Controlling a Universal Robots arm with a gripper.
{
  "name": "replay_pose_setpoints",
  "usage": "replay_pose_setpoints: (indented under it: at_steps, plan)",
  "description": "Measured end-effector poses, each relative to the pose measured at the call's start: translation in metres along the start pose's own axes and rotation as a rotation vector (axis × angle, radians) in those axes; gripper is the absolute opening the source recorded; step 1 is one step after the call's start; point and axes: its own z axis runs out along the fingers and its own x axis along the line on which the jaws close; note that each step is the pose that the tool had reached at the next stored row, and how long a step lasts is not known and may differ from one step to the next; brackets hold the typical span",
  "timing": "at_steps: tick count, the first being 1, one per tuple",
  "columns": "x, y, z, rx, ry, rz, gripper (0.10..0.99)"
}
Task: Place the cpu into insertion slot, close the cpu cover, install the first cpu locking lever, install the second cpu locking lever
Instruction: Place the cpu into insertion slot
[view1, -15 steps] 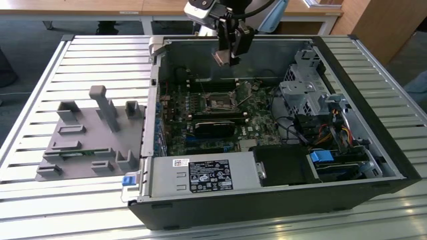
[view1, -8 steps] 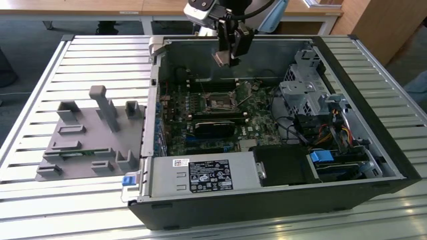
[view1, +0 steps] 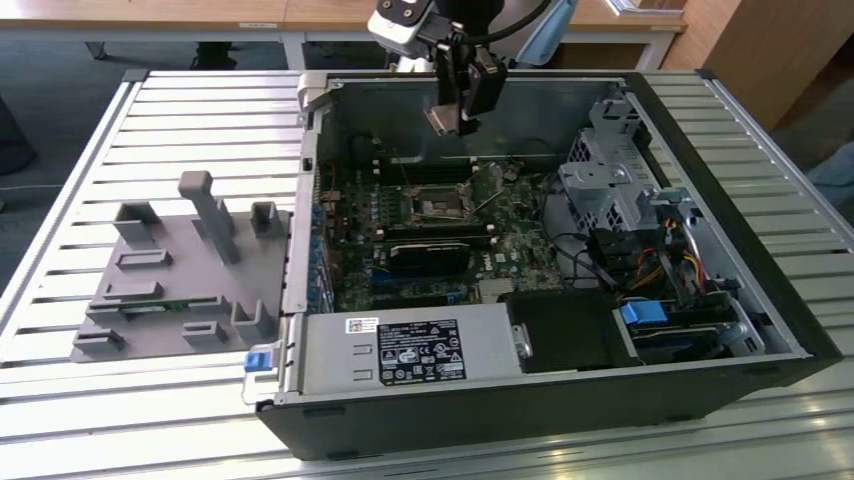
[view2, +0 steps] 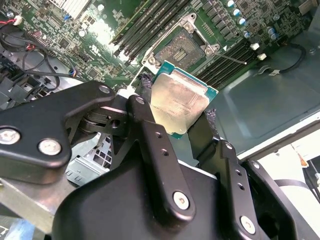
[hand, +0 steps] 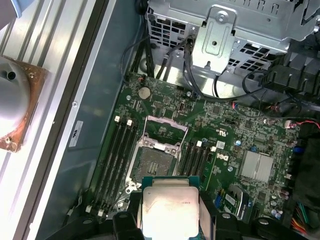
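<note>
So the gripper (view1: 458, 108) has its jaws clamped on the cpu (view2: 181, 100). One of the black fingers (view2: 145, 120) sits on each of two opposite edges, and the metal top faces the second wrist view. The chip hangs well above the insertion slot (hand: 150, 162), not in it yet, and looks a bit off to the side away from the cpu cover (hand: 159, 145). The cover stands swung open at the far edge of the slot, so the dark centre is bare. Memory slots (hand: 116, 155) run along both sides of the slot.

My take on doing this bit well: square the chip's edges to the slot rim before going down, and get it flat, since I can't tell how level it is. Match the marked corner too. It should drop in under its own weight — zero push, or the contacts bend. Come straight down, clear of the raised cover.
</note>
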Motion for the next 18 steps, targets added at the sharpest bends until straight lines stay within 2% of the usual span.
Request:
replay_pose_setpoints:
  at_steps: [18]
  plan:
    - [-0.0001, -0.0004, 0.0039, 0.0, 0.0, 0.0, 0.541]
